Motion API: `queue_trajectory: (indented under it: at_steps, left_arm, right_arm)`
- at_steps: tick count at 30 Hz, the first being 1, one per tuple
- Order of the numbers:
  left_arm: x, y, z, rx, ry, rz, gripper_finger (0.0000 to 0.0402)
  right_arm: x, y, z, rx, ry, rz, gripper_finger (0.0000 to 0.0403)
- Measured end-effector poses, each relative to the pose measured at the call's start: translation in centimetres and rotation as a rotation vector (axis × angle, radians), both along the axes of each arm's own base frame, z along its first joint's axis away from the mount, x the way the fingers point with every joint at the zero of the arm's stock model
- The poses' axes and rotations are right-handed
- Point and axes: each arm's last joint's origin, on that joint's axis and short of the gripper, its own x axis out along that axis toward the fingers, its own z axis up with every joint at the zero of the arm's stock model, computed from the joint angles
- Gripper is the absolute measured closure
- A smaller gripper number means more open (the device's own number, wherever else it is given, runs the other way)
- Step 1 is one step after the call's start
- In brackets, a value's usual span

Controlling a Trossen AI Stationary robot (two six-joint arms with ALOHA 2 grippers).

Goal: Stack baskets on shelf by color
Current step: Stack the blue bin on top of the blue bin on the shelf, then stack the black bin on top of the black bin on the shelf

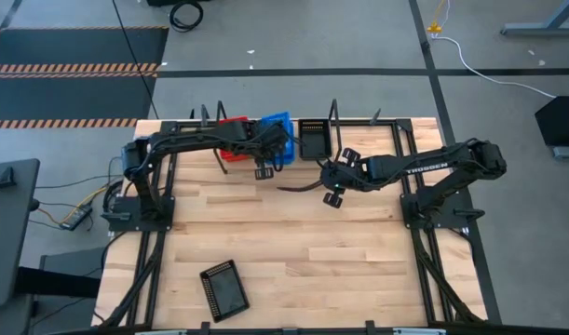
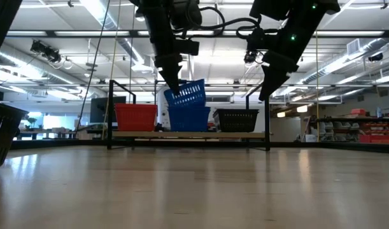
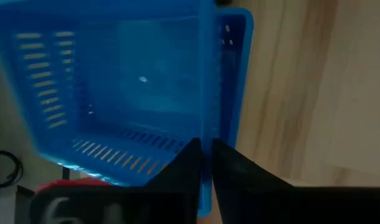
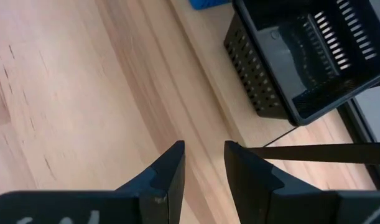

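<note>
My left gripper [image 3: 208,163] is shut on a blue basket [image 2: 188,93], held tilted above the other blue baskets [image 2: 189,117] on the shelf [image 2: 188,134] at the table's far edge. To the left of the blue stack the red baskets [image 2: 135,116] stand on the board, and to its right a black basket [image 2: 237,119] [image 4: 301,62]. My right gripper [image 4: 203,149] [image 1: 331,179] is open and holds nothing; it hovers over bare table just in front of that black basket. Another black basket [image 1: 223,288] lies on the table near the near edge. My left gripper pinches one side wall of the blue basket at its rim [image 3: 206,134], one finger [image 3: 186,165] inside the basket and the other outside. It comes from above. The basket is lifted clear and tilted, over the blue basket [image 3: 236,62] below it.
Black wire uprights [image 2: 110,114] close the shelf's ends, and a thin black wire [image 4: 314,152] runs past my right gripper. A black basket [image 2: 0,137] shows at the low view's left edge. Bare wood fills the table's middle [image 1: 293,233].
</note>
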Motion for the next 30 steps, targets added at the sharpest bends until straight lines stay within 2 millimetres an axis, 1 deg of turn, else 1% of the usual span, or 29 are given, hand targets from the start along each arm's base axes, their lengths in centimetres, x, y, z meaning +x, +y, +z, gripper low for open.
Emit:
queue_trajectory:
  at_steps: [6,12,14,17,20,23,26,30]
  left_arm:
    - [-0.1,-0.2,-0.1,-0.011,0.005,0.016,0.0329]
    - [0.0,-0.5,0.0,-0.015,0.001,0.021,0.0307]
    - [-0.1,-0.9,0.4,-0.023,0.018,0.020,0.0304]
    - [-0.3,-1.9,2.0,-0.052,0.028,0.060,0.0304]
    - [-0.6,-4.1,3.4,-0.135,0.055,0.096,0.0308]
    - [-1.0,-7.2,3.9,-0.203,0.102,0.107,0.0309]
    - [-1.6,-10.8,3.3,-0.214,0.191,0.089,0.0305]
    - [-2.4,-15.7,1.6,-0.253,0.259,0.082,0.0297]
  right_arm:
    - [0.0,0.0,0.0,-0.018,0.003,0.008,0.0284]
    - [0.0,-0.2,0.0,-0.024,0.007,0.011,0.0284]
    - [0.0,-0.2,0.0,-0.025,0.008,0.009,0.0284]
    - [0.0,-0.4,0.0,-0.025,0.008,0.006,0.0284]
    - [0.0,-0.4,0.0,-0.029,0.012,0.013,0.0284]
    - [0.0,-0.4,0.1,-0.032,0.013,0.019,0.0284]
    - [0.1,-0.4,0.1,-0.033,0.003,0.019,0.0284]
    - [0.2,-0.4,0.2,-0.033,-0.007,0.021,0.0284]
